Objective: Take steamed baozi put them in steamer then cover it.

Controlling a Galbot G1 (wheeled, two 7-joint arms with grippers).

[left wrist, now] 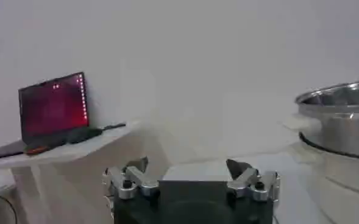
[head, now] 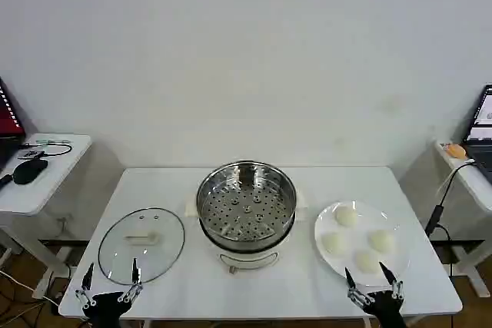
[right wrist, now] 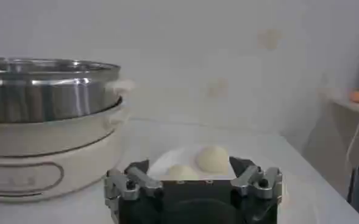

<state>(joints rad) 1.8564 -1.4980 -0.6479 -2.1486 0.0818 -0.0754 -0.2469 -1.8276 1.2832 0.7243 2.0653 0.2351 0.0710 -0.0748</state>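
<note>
**Right gripper sits nearest the buns; nothing loaded yet**

The right gripper (head: 372,282) waits at the near right edge of the table (head: 307,282), its fingers spread and holding nothing. Just ahead of it, a little farther from the robot, lies the white plate (head: 323,224) with the four steamed baozi (head: 367,260); the closest bun is almost directly in front of the fingertips. In the right wrist view two of the buns (right wrist: 213,159) rise beyond the open jaws, with the steamer (right wrist: 48,91) off to one side. The buns are round, so no approach angle is favoured.

The left gripper (head: 109,282) hangs at the near left edge, fingers likewise spread and empty, just short of the cover (head: 142,245), which lies flat on the table with its white handle up.

The steamer (head: 246,205) stands open at the table's centre, between cover and plate, its perforated tray bare. From the plate, the carry runs toward the robot's left and over the steel rim, which probably needs clearing with some height. Nothing else stands in that path. The side tables with laptops (left wrist: 54,109) are well apart.
</note>
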